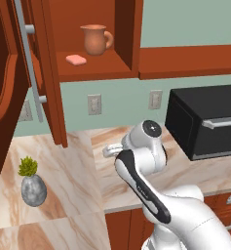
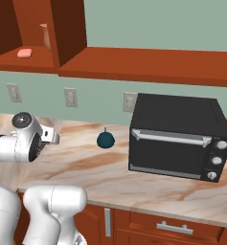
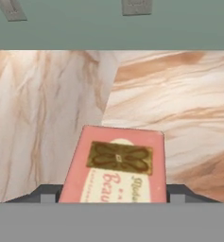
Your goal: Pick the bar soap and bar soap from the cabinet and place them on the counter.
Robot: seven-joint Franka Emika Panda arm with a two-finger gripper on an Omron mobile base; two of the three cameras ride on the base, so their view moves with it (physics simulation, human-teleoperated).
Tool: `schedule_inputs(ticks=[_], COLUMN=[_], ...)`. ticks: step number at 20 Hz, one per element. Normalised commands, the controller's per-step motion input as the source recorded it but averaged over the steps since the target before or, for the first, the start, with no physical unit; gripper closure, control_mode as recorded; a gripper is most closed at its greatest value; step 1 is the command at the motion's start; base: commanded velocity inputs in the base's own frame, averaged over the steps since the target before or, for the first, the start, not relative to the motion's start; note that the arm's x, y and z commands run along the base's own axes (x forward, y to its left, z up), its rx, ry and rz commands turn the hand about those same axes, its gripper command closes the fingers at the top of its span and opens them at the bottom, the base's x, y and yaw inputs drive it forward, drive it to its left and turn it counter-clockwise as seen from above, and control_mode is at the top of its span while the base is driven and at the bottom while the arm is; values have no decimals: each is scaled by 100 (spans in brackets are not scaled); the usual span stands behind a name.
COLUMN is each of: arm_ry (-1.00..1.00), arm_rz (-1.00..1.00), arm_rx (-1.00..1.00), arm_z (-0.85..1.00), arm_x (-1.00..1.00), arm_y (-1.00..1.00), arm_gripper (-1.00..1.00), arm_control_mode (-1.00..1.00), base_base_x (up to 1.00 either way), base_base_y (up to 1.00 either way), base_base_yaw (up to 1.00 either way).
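A plain salmon-pink bar soap (image 1: 76, 59) lies on the shelf of the open cabinet (image 1: 126, 34), next to a terracotta mug (image 1: 95, 39); it also appears as the pink bar soap (image 2: 25, 52) at the upper left of the right base view. A second, rectangular bar soap (image 3: 117, 168), pink with a brown emblem and a pale centre, sits between my fingertips (image 3: 47, 194). My gripper (image 3: 112, 194) is shut on it, low over the marble counter (image 3: 47, 104). In the base views the gripper (image 1: 109, 149) (image 2: 52, 136) points toward the wall, and the held soap is hidden there.
A black toaster oven (image 1: 209, 122) (image 2: 177, 136) stands on the counter to the right. A small dark round object (image 2: 105, 139) sits left of it. A plant in a grey stone pot (image 1: 33, 185) is at the left. The open cabinet door (image 1: 39, 68) hangs over the counter's left part.
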Motion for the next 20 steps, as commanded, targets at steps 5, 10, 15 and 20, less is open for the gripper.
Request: schedule_inputs(ticks=[5, 10, 15, 20], arm_ry=[4, 5, 6, 2], arm_rz=[0, 0, 0, 0], arm_rx=[-2, -3, -5, -3], arm_z=[-49, -45, -48, -38], arm_x=[28, 25, 29, 19], arm_y=[0, 0, 0, 0], arm_gripper=[100, 100, 100, 100], arm_control_mode=[-100, -100, -100, -100], base_base_x=[0, 0, 0, 0], base_base_y=[0, 0, 0, 0], base_base_yaw=[0, 0, 0, 0])
